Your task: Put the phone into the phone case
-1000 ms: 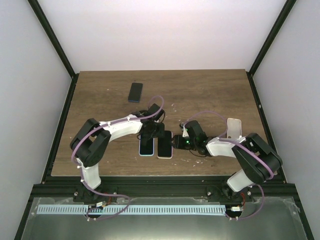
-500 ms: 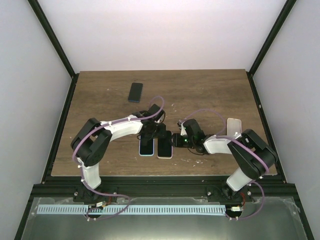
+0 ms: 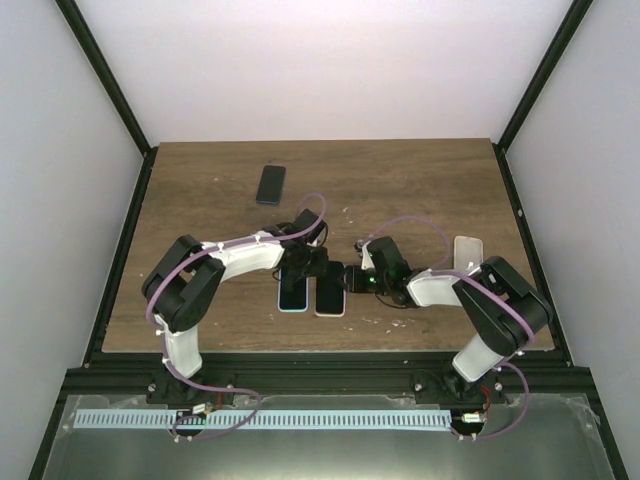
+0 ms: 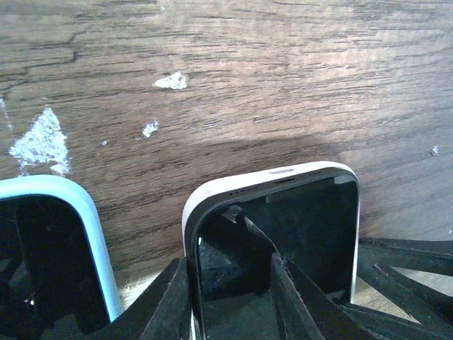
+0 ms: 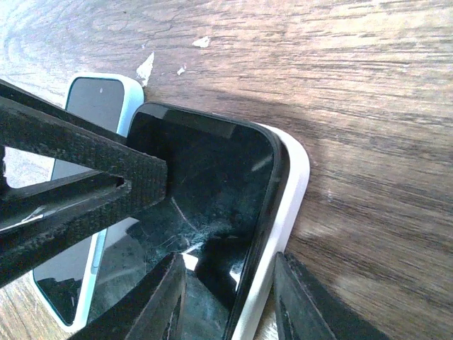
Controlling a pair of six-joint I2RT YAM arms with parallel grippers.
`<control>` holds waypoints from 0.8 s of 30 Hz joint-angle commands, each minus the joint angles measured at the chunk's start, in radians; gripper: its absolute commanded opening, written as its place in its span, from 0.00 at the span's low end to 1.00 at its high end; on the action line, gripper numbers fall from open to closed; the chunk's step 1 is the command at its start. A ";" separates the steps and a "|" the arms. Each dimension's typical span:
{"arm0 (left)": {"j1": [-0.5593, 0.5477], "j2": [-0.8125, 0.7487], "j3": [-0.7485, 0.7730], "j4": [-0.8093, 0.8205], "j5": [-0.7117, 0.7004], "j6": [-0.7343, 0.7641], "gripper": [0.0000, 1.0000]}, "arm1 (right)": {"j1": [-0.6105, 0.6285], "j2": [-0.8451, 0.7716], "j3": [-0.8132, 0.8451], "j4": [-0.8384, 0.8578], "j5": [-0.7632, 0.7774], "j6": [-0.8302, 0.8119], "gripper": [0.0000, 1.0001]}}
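A black phone (image 4: 297,219) lies in a white case (image 4: 212,191) on the wooden table; they also show in the top view (image 3: 330,292). In the right wrist view the phone (image 5: 205,177) sits slightly raised along the case's right rim (image 5: 283,212). My left gripper (image 4: 230,297) is open, its fingers straddling the case's left edge, one over the screen. My right gripper (image 5: 230,297) is open, its fingers straddling the case's right edge. In the top view the left gripper (image 3: 312,268) and the right gripper (image 3: 352,281) meet over this phone.
A phone in a light-blue case (image 3: 292,294) lies right beside the white one, on its left. A dark phone (image 3: 271,184) lies further back. A white case (image 3: 467,254) stands at the right by my right arm.
My right gripper has moved a little left, closer onto the phone in the white case. My left gripper has hardly moved.
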 commanded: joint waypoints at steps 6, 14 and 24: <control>-0.034 0.032 -0.004 0.039 0.054 -0.006 0.26 | -0.003 0.031 0.033 0.111 -0.060 -0.075 0.35; -0.046 0.025 -0.043 0.055 0.073 -0.015 0.35 | -0.006 0.036 0.058 0.142 -0.097 -0.137 0.34; 0.009 -0.179 -0.121 0.013 0.032 -0.081 0.50 | -0.012 -0.036 0.073 -0.068 -0.025 -0.077 0.40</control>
